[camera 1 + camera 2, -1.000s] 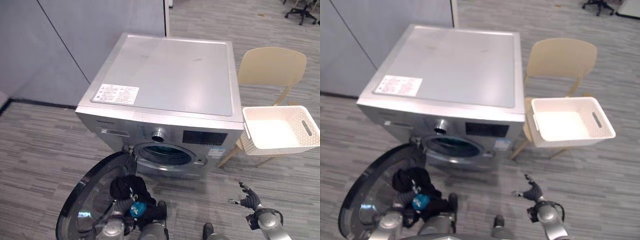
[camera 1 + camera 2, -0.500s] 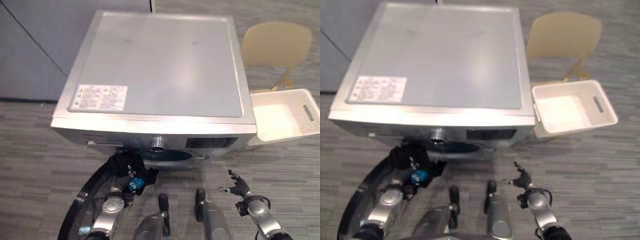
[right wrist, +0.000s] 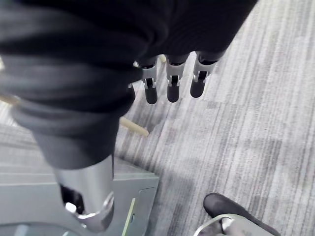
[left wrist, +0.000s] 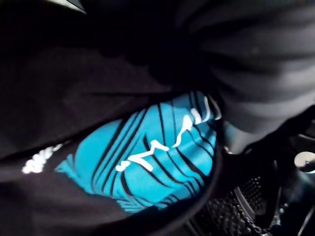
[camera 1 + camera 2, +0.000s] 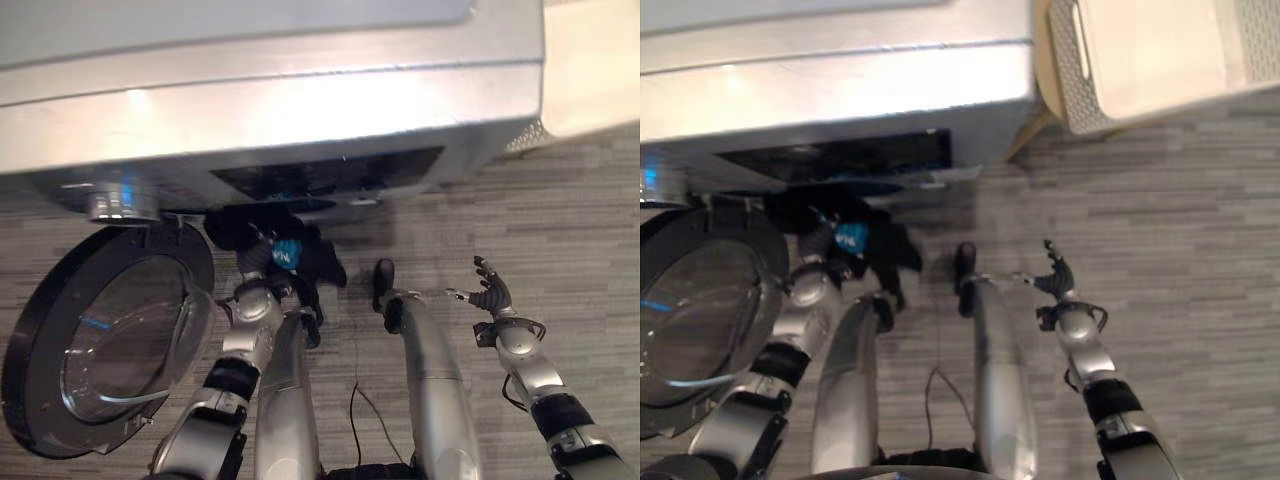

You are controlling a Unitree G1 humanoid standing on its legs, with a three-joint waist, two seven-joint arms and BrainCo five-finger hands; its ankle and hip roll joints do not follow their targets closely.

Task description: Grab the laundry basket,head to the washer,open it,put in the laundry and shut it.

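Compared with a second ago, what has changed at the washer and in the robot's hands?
The left hand has carried the black and blue laundry over from the open door to the washer opening, still clutching it. The camera has tipped down and closer. The right hand stays open and empty; the white basket stays beside the washer.

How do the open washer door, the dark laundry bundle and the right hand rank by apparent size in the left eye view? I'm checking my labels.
1. Washer door, largest by far.
2. Dark laundry bundle, held up by the left hand at the drum opening.
3. Right hand, smallest, open over the floor.
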